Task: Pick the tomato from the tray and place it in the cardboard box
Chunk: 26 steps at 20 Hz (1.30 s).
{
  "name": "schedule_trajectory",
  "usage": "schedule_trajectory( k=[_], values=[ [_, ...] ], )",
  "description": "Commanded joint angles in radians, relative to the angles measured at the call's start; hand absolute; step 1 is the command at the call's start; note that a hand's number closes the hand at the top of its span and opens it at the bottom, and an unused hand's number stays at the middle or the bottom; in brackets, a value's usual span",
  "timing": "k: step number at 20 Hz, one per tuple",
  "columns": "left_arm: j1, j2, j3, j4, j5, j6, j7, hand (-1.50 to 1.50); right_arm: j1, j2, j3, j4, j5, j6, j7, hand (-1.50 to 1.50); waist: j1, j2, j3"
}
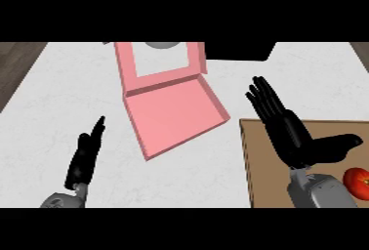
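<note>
The pale marbled counter (pixel 65 93) stretches under me. My right hand (pixel 288 132) hovers spread wide and empty over the flat brown tray (pixel 259 166); the round red tomato (pixel 358 182) sits there ungrabbed. The open pink box (pixel 173 110) waits. My left hand (pixel 85 156) rests straight-fingered.

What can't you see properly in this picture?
- Tomato: head view, cut by the right edge, partly behind the right forearm.
- Tray: right hand covers part; edges crop it.
- Pink box: top cut off.
- Grey round thing: mostly cut off, unidentifiable.
- Left hand: seen edge-on.
</note>
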<state>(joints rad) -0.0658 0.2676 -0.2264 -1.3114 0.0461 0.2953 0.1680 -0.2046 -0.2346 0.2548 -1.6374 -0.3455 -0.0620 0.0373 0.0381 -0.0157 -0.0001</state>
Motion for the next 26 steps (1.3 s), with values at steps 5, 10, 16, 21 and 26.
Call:
schedule_trajectory(
  k=[5, 10, 16, 21, 26],
  values=[
    [0.014, 0.223, 0.124, -0.124, -0.086, 0.041, -0.022, 0.0, 0.074, -0.29, -0.05, 0.025, -0.24, 0.567, -0.062, -1.5, -0.03, 0.021, 0.009],
    [0.031, 0.223, 0.119, -0.12, -0.089, 0.041, -0.028, 0.0, 0.011, -0.518, -0.047, -0.051, 0.14, 0.678, -0.292, -1.5, -0.042, 0.011, 0.015],
    [0.016, 0.25, 0.147, -0.109, -0.074, 0.017, -0.051, 0.0, 0.096, -0.57, -0.174, 0.211, -0.017, 0.988, -0.662, -1.5, -0.025, 0.034, 0.015],
    [0.02, 0.243, 0.146, -0.101, -0.061, -0.004, -0.074, 0.0, 0.03, -0.632, -0.198, 0.213, 0.141, 0.921, -0.772, -1.5, 0.005, 0.033, 0.015],
    [-0.028, 0.246, 0.141, -0.081, -0.071, -0.012, -0.062, 0.0, -0.019, -0.775, -0.134, 0.14, 0.356, 0.833, -0.846, -1.5, 0.007, 0.036, 0.012]
  ],
)
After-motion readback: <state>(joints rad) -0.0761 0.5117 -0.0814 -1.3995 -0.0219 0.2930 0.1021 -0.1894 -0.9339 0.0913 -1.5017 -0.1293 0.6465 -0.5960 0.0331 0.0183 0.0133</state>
